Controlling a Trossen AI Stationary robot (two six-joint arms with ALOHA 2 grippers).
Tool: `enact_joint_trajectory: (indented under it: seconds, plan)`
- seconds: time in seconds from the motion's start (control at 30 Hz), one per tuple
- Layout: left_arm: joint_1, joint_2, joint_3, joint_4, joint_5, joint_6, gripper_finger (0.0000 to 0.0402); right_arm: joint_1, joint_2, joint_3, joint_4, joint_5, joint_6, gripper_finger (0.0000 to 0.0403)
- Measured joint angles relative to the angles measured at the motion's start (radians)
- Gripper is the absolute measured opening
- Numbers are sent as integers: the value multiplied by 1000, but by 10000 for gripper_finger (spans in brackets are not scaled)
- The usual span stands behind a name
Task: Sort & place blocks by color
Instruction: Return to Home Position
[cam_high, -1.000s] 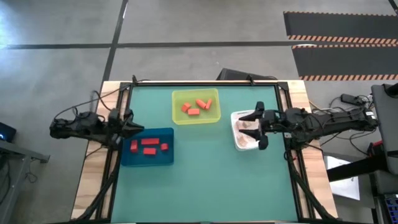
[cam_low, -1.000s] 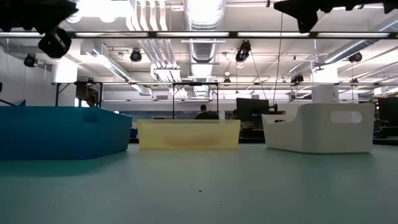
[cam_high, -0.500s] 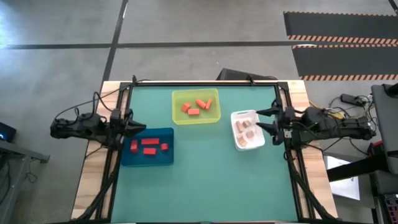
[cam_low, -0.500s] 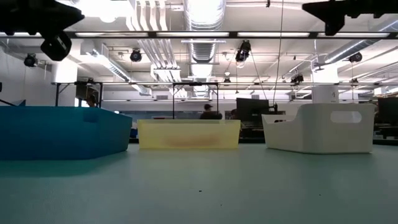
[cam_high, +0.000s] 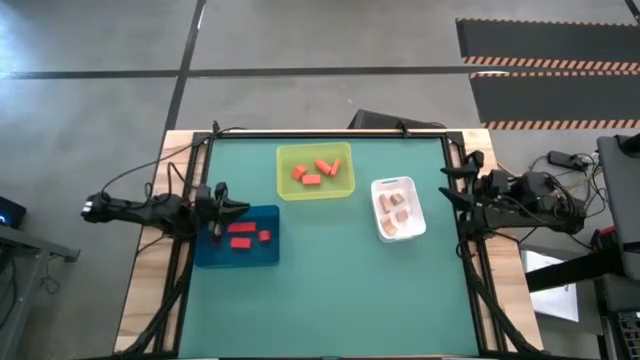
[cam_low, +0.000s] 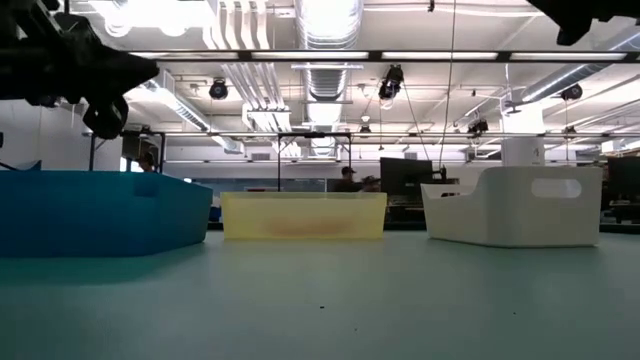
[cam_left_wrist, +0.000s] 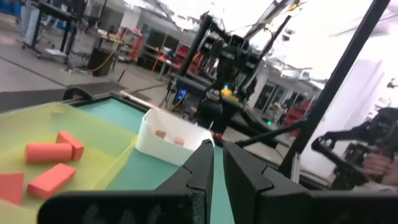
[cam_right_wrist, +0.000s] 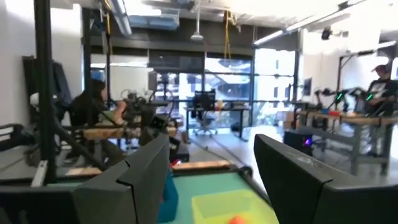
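Red blocks (cam_high: 240, 233) lie in the blue tray (cam_high: 262, 256). Orange blocks (cam_high: 315, 172) lie in the yellow-green tray (cam_high: 284, 188), and tan-pink blocks (cam_high: 397, 210) in the white tray (cam_high: 379, 232). My left gripper (cam_high: 228, 205) hangs shut and empty over the blue tray's far left corner, well above it in the low view (cam_low: 108, 112). Its wrist view shows its fingers (cam_left_wrist: 200, 167) almost together, with orange blocks (cam_left_wrist: 51, 163) beyond. My right gripper (cam_high: 447, 185) is open and empty at the table's right edge, beside the white tray, with its fingers (cam_right_wrist: 146, 174) wide apart.
The three trays stand in the table's far half, seen in the low view as blue (cam_low: 100, 212), yellow-green (cam_low: 303, 216) and white (cam_low: 512, 205). Bare green mat (cam_high: 330, 300) fills the near half. Black frame rails (cam_high: 470, 270) run along the side edges. People sit beyond the table.
My right gripper has drawn back from above the white tray to the table's right edge, staying open. My left gripper has moved a little toward the table's right, over the blue tray's corner, and has come lower. No block has moved.
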Motion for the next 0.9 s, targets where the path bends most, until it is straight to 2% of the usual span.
enact_joint_trajectory:
  seconds: [0.13,0.47,0.7,0.9]
  plan:
    - [0,10,-14,7,-25,-4,20,0,19,-18,22,26,-24,226]
    - [1,41,-15,-13,-254,-3,20,0,-4,-204,173,60,6,226]
    - [0,80,-16,-27,-254,-1,20,0,-4,-383,407,131,8,226]
    - [0,136,-17,-26,-254,48,20,0,3,-386,403,137,7,226]
